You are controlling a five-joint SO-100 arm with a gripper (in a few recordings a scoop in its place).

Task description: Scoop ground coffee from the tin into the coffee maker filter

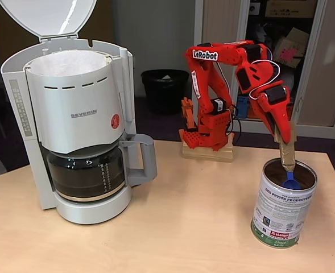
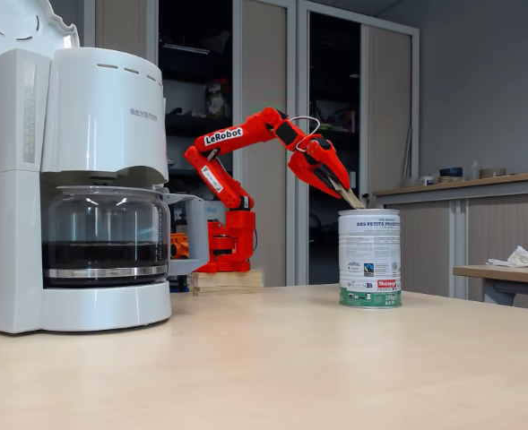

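We count one tin [image 1: 282, 205] — shiny, white-labelled — one Severin coffee maker [image 1: 76, 119], one blue scoop [image 1: 291, 181] inside the tin, seemingly clamped by the red gripper [image 1: 285, 149]; filter [image 1: 67, 61] white, lid up.

From my remote station I count one coffee maker [image 1: 76, 122] with one glass carafe [image 1: 87, 173] and one paper filter [image 1: 65, 61], one tin [image 1: 282, 205], one blue scoop [image 1: 291, 181], one red arm [image 1: 230, 85] and one black bin [image 1: 165, 90].
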